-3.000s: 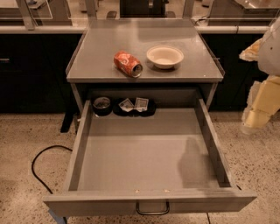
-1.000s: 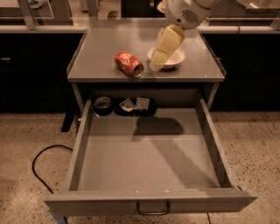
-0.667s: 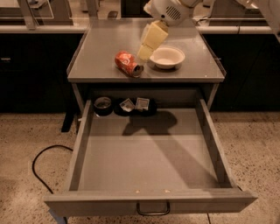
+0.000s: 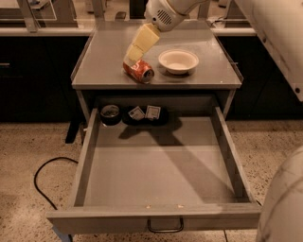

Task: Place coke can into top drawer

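Coke can (image 4: 140, 71) on its side on the grey cabinet surface (image 4: 104, 56), near the front edge, silver end turned toward 5 o'clock, outside the drawer.

Below the surface, toward 6 o'clock: top drawer (image 4: 156, 165) pulled far out. Floor bare across middle and front, tall side walls at 3 and 9 o'clock, dark wire handle (image 4: 165, 226) on the front panel.

Filling the 4 o'clock corner of the view: rounded white robot body (image 4: 284, 208). Another white section (image 4: 279, 33) at 2 o'clock.

Reaching in from 12 o'clock and slanting down toward 7 o'clock: white arm (image 4: 163, 14). At its end, cream-coloured gripper (image 4: 129, 60), over the can's 10 o'clock end in the view. No telling whether touching it or above it, nor whether clenched on the can or released.

Looping over the speckled floor (image 4: 28, 151) at 8 o'clock of the drawer: black cable (image 4: 40, 179).

At 3 o'clock of the can, just beside it but apart: white bowl (image 4: 178, 61), upright.

At the drawer's 12 o'clock end, under the surface's front edge: dark shallow tray (image 4: 163, 118). At the tray's 9 o'clock, in the back corner: small dark round tin (image 4: 110, 113) with silvery top. On the tray, side by side: two small packets (image 4: 137, 113).
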Tool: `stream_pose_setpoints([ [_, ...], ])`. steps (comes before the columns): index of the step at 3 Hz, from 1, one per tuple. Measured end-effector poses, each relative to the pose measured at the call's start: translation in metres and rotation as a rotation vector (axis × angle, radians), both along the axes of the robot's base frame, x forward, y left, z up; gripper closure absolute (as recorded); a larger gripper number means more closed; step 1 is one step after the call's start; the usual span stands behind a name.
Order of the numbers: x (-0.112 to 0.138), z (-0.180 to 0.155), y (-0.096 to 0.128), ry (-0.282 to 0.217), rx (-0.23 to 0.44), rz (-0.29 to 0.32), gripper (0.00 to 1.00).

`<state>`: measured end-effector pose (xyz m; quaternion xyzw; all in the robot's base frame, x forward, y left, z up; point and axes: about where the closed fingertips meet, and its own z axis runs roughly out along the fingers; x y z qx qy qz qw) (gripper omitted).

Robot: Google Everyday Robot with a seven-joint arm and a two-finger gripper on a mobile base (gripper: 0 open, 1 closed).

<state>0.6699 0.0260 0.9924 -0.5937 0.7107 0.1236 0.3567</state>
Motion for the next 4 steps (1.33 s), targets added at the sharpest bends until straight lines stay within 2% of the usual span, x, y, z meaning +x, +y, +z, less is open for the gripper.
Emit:
stream_pose_setpoints([
  [1, 0.02, -0.012, 0.004, 0.027, 0.023, -0.103, 0.0],
  [2, 0.02, -0.012, 0.004, 0.027, 0.023, -0.103, 0.0],
  [3, 0.02, -0.019, -0.005, 0.04, 0.059, -0.165, 0.0],
  [4, 0.031, -0.039, -0.013, 0.087, 0.112, -0.28, 0.0],
])
